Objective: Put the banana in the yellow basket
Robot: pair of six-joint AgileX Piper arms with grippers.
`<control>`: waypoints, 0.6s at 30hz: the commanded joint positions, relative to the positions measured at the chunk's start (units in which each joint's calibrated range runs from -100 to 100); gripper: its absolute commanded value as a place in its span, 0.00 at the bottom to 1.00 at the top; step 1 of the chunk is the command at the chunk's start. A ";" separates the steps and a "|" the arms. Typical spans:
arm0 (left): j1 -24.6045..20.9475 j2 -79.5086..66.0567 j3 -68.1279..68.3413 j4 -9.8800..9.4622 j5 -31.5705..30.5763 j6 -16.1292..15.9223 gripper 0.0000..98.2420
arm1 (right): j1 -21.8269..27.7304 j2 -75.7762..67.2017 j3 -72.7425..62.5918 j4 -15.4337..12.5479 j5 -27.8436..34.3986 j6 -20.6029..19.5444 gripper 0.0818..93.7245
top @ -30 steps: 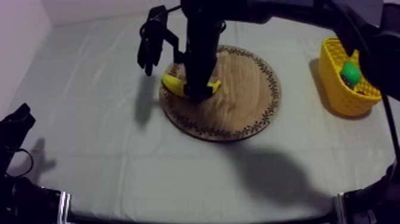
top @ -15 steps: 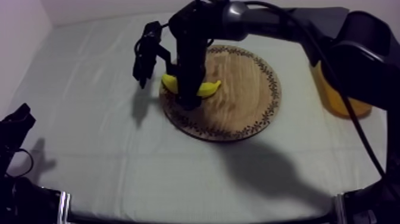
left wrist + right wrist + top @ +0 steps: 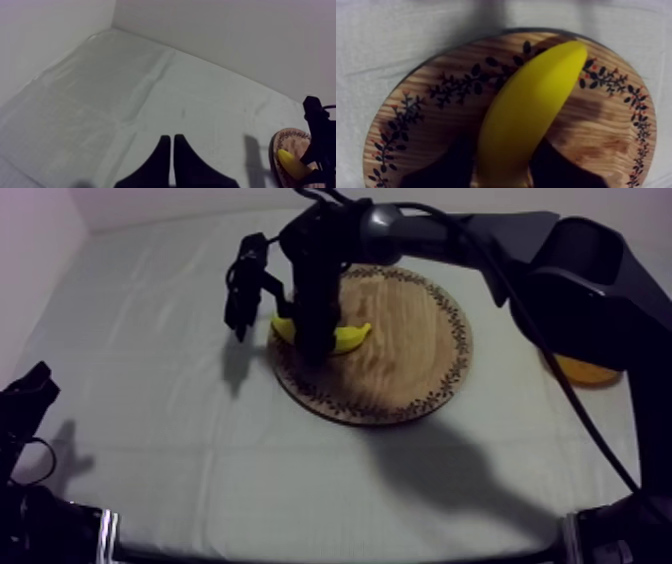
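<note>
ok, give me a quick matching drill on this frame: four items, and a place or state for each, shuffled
Items:
1. yellow toy banana
2. round wooden board with patterned rim
3. yellow basket
4. left hand

Places or states:
A. off to the right, apart from the board, mostly hidden
B. fingers together, holding nothing
C. between the right hand's closing fingers
D. directly under the banana

Pairs: 1-C, 2-D, 3-A, 4-B
</note>
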 commanded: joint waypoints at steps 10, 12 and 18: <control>-0.02 0.02 -0.02 -0.01 -0.01 -0.01 0.00 | -0.05 -1.87 0.67 0.23 -0.38 -0.38 0.13; -0.02 0.02 -0.02 -0.01 -0.01 -0.01 0.00 | 0.03 -3.43 1.22 0.21 -0.20 -0.33 0.12; -0.02 0.02 -0.02 -0.01 -0.01 -0.01 0.00 | 0.47 -10.23 3.28 0.39 0.79 0.09 0.13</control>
